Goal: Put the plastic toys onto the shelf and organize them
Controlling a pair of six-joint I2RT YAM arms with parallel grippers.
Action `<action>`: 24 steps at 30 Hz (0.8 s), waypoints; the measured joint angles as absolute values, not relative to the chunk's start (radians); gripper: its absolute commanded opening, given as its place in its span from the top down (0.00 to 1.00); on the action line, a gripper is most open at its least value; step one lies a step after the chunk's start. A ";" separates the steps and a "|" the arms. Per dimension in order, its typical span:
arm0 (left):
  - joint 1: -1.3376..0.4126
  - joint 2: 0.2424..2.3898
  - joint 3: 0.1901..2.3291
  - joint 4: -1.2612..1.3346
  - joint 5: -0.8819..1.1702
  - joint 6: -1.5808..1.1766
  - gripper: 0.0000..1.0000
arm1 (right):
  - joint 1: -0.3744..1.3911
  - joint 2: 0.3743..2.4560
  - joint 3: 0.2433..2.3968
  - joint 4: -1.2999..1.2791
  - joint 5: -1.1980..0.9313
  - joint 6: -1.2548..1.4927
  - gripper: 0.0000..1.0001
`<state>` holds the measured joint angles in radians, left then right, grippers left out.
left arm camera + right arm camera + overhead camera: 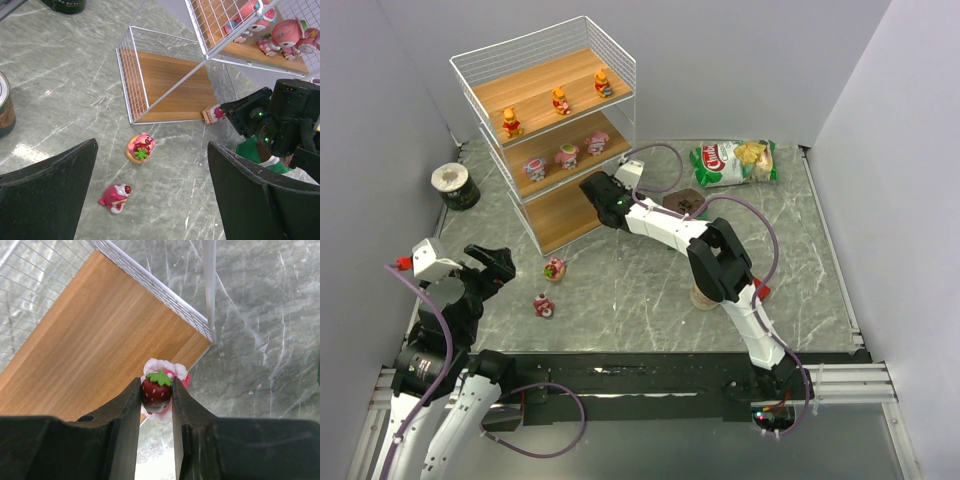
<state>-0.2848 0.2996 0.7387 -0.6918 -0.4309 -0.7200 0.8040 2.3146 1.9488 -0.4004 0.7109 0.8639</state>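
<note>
Strawberry-topped pink-and-white plastic figurine (158, 391) pinched in right gripper (156, 386), at bottom tier's front corner of white wire-and-wood shelf (100, 340). Right wrist view shows grip; top view hides it. Over grey marbled tabletop's (650, 290) near-left corner, left gripper (492, 262) spread wide.

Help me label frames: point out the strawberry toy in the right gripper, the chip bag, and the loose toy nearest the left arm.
strawberry toy (157, 390): right wrist view, its red berry.
chip bag (735, 163): top view, its middle.
loose toy (116, 196): left wrist view, its pink body.
</note>
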 measured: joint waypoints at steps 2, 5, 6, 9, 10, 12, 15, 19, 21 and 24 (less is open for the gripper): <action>-0.285 0.299 0.739 -0.692 -0.431 -0.720 0.04 | 0.803 2.326 1.966 -0.426 0.713 0.873 1.00; -0.285 0.299 0.739 -0.692 -0.431 -0.720 0.04 | 0.801 2.353 2.013 -0.447 0.711 0.886 1.00; -0.285 0.299 0.739 -0.692 -0.431 -0.720 0.04 | 0.800 2.359 2.023 -0.451 0.710 0.890 0.99; -0.285 0.299 0.739 -0.692 -0.431 -0.720 0.03 | 0.798 2.361 2.028 -0.459 0.706 0.900 0.99; -0.285 0.299 0.739 -0.692 -0.431 -0.720 0.03 | 0.797 2.362 2.030 -0.463 0.705 0.904 0.96; -0.285 0.299 0.739 -0.692 -0.431 -0.720 0.03 | 0.796 2.365 2.041 -0.473 0.705 0.915 0.93; -0.285 0.299 0.739 -0.692 -0.431 -0.720 0.03 | 0.794 2.367 2.046 -0.475 0.705 0.936 0.88; -0.285 0.299 0.739 -0.692 -0.431 -0.720 0.04 | 0.791 2.367 2.046 -0.471 0.698 0.957 0.80; -0.285 0.299 0.739 -0.692 -0.431 -0.720 0.04 | 0.789 2.367 2.046 -0.461 0.693 0.965 0.78; -0.285 0.299 0.739 -0.692 -0.431 -0.720 0.04 | 0.789 2.367 2.034 -0.436 0.688 0.977 0.70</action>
<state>-0.2848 0.2989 0.7387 -0.6918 -0.4309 -0.7200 0.7891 2.3672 2.0338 -0.4358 0.6880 0.9768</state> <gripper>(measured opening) 0.967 0.321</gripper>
